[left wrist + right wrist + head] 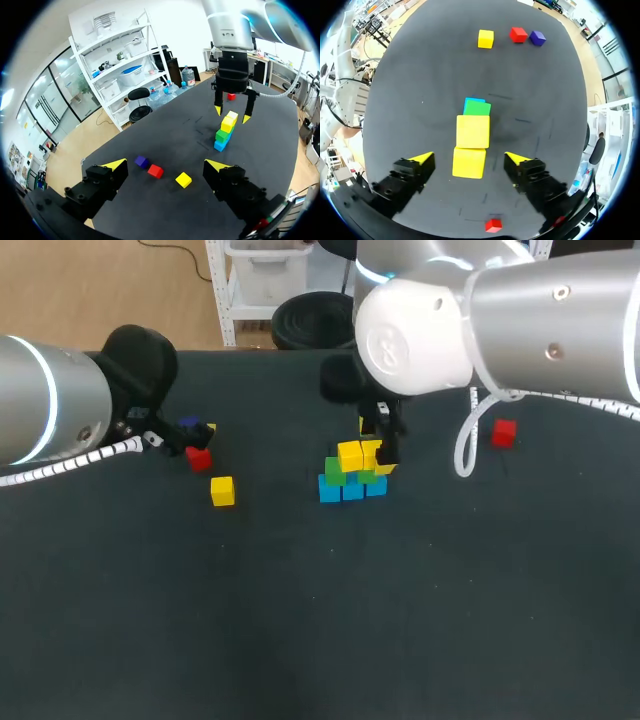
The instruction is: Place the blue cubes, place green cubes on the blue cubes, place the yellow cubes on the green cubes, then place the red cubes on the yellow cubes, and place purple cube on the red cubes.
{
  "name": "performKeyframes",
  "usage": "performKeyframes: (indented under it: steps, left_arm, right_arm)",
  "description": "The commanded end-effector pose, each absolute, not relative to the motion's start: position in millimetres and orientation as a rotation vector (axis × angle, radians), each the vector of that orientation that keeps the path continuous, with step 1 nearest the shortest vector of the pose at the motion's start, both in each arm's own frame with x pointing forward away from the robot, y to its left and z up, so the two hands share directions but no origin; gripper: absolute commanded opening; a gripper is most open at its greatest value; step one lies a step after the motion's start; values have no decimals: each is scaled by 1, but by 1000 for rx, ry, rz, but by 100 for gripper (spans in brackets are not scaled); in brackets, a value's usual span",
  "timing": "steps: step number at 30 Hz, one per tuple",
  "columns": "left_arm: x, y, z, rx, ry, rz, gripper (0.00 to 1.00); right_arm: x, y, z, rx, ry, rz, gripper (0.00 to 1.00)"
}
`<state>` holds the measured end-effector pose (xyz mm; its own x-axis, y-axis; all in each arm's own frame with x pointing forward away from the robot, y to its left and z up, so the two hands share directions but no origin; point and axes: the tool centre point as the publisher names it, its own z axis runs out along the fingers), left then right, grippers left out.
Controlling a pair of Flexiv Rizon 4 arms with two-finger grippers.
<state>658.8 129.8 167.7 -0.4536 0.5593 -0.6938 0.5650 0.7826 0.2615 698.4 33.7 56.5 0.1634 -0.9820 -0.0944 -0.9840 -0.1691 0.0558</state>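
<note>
In the head view, the stack (pixel 352 475) is sitting near the middle of the dark table (pixel 320 640), well apart from every edge, with blue cubes (pixel 352 490) at the bottom, green cubes (pixel 335 474) on them and yellow cubes (pixel 350 454) on top. A lone red cube (pixel 503 433) is lying well off to the stack's right. A purple cube (pixel 188 425), a second red cube (pixel 198 458) and a loose yellow cube (pixel 222 491) are lying close together toward the left. The right arm (pixel 540 320) is coming in from the right, with the right gripper (pixel 378 440) pointing down over the stack. The left arm (pixel 50 400) is reaching in from the left, and the left gripper (pixel 165 440) is hanging just beside the purple cube. In the left wrist view, the left gripper (pixel 165 166) is holding its fingers wide apart. The three loose cubes are lying on the table ahead of it, none of them touched. Farther ahead, the right gripper (pixel 231 114) is straddling the top of the stack, its yellow tips standing clear of it on either side. In the right wrist view, the right gripper (pixel 469 159) is looking straight down with its fingers spread. One yellow cube is lying between them, with a gap on each side. The other yellow cube is sitting just ahead, and green and blue edges are peeking out beyond it.
</note>
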Motion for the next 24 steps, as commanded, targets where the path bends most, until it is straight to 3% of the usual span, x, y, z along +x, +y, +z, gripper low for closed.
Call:
performKeyframes:
  steps: [1,24]
  left_arm:
    - [659,129,167,828,2148,-7,100]
    - [659,129,167,828,2148,-7,100]
  right_arm:
    - [695,29,70,-2334,1992,175,100]
    - [703,13,160,-1959,1679,44,100]
